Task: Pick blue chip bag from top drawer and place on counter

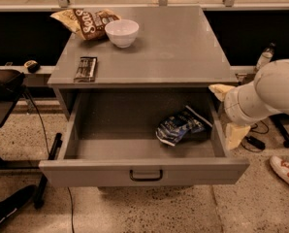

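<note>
The blue chip bag (179, 126) lies crumpled in the right half of the open top drawer (143, 171), near its right wall. The counter (173, 47) is the grey cabinet top above the drawer. My gripper (222, 115) is just outside the drawer's right side, level with the bag and to its right. Its two pale yellow fingers (220, 90) stand wide apart and hold nothing. The white arm reaches in from the right edge of the view.
On the counter's back left lie a tan-and-brown chip bag (85, 21) and a white bowl (121, 32); a flat dark bar (85, 68) lies at its left edge. A bottle (264, 58) stands at the right; a shoe (286, 171) on the floor.
</note>
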{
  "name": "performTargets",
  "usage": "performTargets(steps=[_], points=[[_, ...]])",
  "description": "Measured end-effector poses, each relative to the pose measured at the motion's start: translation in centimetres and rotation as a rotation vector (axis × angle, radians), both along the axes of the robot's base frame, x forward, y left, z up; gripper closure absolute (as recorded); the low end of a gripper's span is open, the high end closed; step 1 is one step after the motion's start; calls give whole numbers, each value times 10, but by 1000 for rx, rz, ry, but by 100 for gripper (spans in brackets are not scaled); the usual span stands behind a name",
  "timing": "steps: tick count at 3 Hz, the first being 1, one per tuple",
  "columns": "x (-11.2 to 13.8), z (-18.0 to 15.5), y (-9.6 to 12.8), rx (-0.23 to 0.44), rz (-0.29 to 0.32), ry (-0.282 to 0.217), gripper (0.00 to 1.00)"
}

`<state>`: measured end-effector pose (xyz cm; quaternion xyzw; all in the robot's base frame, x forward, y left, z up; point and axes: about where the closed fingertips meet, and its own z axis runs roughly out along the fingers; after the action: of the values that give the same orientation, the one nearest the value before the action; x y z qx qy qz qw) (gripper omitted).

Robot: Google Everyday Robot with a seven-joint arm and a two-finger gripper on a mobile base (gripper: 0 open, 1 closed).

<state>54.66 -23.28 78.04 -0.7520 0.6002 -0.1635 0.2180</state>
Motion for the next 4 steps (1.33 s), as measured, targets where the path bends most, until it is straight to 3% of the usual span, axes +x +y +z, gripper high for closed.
performTargets(steps=[1,2,4], points=[[22,-38,21,37,76,-16,0],[31,-71,44,116,148,24,16],[33,-140,87,154,256,148,31]])
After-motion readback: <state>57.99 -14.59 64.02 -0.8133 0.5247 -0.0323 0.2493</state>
